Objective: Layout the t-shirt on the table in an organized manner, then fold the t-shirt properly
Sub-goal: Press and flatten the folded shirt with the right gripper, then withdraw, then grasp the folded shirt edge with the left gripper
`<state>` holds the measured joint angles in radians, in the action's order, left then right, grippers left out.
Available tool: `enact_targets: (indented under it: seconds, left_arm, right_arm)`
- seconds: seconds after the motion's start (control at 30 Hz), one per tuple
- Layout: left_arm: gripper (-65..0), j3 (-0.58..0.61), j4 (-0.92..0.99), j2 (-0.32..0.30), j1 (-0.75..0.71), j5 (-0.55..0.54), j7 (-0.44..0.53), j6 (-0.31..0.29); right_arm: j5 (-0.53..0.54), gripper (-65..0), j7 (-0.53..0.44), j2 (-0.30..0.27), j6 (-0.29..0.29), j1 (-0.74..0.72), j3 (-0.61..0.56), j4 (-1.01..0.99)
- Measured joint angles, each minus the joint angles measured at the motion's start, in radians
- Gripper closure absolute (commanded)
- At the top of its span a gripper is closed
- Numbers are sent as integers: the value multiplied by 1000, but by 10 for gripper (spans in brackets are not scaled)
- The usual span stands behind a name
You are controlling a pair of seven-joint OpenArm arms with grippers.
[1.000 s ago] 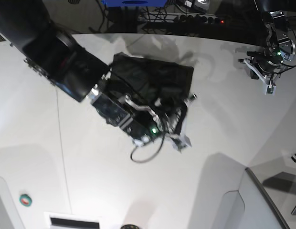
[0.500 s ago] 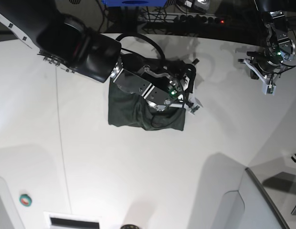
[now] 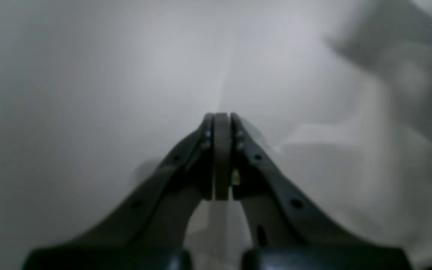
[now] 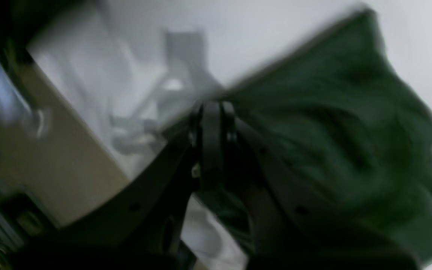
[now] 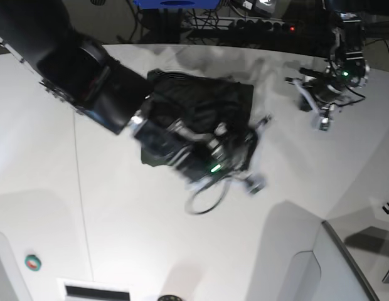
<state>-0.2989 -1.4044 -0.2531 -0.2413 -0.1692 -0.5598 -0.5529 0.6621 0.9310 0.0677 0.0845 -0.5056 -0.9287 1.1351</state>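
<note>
Right gripper [image 4: 212, 108] closed, tips at the edge of the green t-shirt [image 4: 343, 142] – grip unclear. Left gripper [image 3: 221, 120] closed, empty, over the white table [image 3: 88, 93].

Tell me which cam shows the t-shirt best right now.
Base view: it shows the t-shirt as a dark bundle on the table, though the arm of the right gripper covers part. The right wrist view gives only a blurred green patch beside the shut jaws. The left wrist view shows no shirt, only the shut left gripper.
</note>
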Motion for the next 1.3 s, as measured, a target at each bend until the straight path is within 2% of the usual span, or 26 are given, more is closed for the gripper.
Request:
enact_targets:
  seconds: [0.03, 0.13, 0.17, 0.2, 0.27, 0.3, 0.37, 0.43, 0.5, 0.57, 0.7, 0.83, 0.9, 1.0, 1.03, 1.1, 1.2, 1.3]
  left_arm:
    - [0, 2, -37, 0, 0, -76, -57, -63]
    - [0, -6, -99, -30, 17, -248, -180, -137]
    - [-69, -8, -104, -51, 22, -287, -193, -137]
    - [-174, -11, -108, -66, 21, -330, -196, -136]
    - [-388, -17, -105, -67, 11, -428, -204, -134]
    - [-474, -5, -101, -64, 10, -469, -208, -133]
    - [-596, 6, -93, -50, 8, -540, -214, -137]
    - [-650, 26, -78, -49, 12, -591, -203, -136]
    - [-650, 56, -47, -43, 32, -607, -204, -136]
    - [-647, 91, 12, -10, 78, -614, -207, -136]
    - [-647, 135, 151, 34, 149, -618, -200, -136]
    - [-647, 134, 244, 42, 190, -607, -200, -130]
    - [-645, 138, 272, 60, 206, -567, -162, -137]
    - [-640, 136, 299, 81, 207, -478, -83, -148]
    - [-620, 134, 307, 84, 208, -455, -71, -156]
    - [-536, 129, 324, 96, 211, -418, -51, -156]
    - [-329, 124, 333, 115, 218, -350, -49, -155]
    - [-122, 132, 343, 119, 224, -304, -53, -155]
  right_arm:
    - [-8, -23, -11, -44, 0, 4, 50, 2]
    - [-36, -26, -8, -214, 0, 47, 177, 1]
    - [-57, -33, 12, -265, 9, 73, 203, 2]
    - [-60, -48, 18, -304, 7, 106, 227, 19]
    - [-28, -75, 7, -341, -31, 186, 287, 124]
    - [-5, -80, -15, -344, -48, 215, 324, 169]
    - [13, -80, -89, -350, -63, 274, 425, 243]
    - [-3, -80, -150, -374, -64, 342, 571, 290]
    - [-41, -80, -179, -409, -48, 417, 692, 304]
    - [-43, -80, -186, -415, -38, 475, 743, 305]
    - [-1, -80, -194, -389, -63, 471, 726, 312]
    - [-25, -80, -206, -446, -60, 471, 742, 316]
    - [-31, -80, -205, -461, -58, 484, 742, 316]
    - [-15, -80, -198, -447, -58, 487, 739, 316]
    - [-11, -80, -200, -450, -59, 487, 737, 316]
    - [-12, -80, -203, -463, -58, 488, 736, 316]
    - [-26, -80, -203, -484, -58, 496, 742, 316]
    - [-3, -80, -198, -478, -60, 503, 778, 316]
